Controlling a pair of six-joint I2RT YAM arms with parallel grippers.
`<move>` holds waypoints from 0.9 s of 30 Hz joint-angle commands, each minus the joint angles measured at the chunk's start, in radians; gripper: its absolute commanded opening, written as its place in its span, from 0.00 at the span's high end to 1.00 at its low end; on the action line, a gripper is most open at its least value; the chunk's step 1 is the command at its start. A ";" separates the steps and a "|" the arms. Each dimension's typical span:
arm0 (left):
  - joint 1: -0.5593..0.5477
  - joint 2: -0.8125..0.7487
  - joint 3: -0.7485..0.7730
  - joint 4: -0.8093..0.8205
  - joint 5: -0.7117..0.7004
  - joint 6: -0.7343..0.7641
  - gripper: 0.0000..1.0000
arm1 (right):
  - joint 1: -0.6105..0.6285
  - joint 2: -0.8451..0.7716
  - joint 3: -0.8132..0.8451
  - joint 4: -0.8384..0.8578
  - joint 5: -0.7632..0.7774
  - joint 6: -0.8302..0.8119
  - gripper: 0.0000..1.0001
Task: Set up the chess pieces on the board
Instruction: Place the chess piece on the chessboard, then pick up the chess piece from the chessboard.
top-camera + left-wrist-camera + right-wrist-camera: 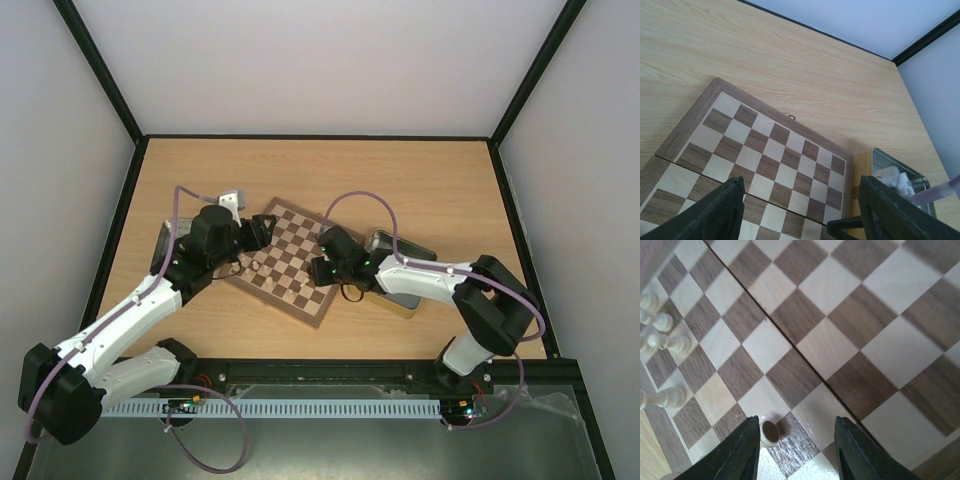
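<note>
- left arm (120, 328), right arm (428, 279): white links, black joints
- purple cables (176, 215) looped along both
- left end effector (801, 202), right end effector (797, 442): matte black fingers

Gold tin (410, 246) sits about 3 o'clock on the wooden table (420, 180), grey tray (163, 240) at 9 o'clock, mostly covered.

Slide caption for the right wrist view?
Right gripper open over the board, a lone pale piece between its spread jaws, more pale pieces at the edge.
</note>
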 commanded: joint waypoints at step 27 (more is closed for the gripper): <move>0.001 -0.046 -0.019 -0.016 -0.016 0.008 0.35 | 0.063 0.119 0.064 -0.084 0.014 0.115 0.93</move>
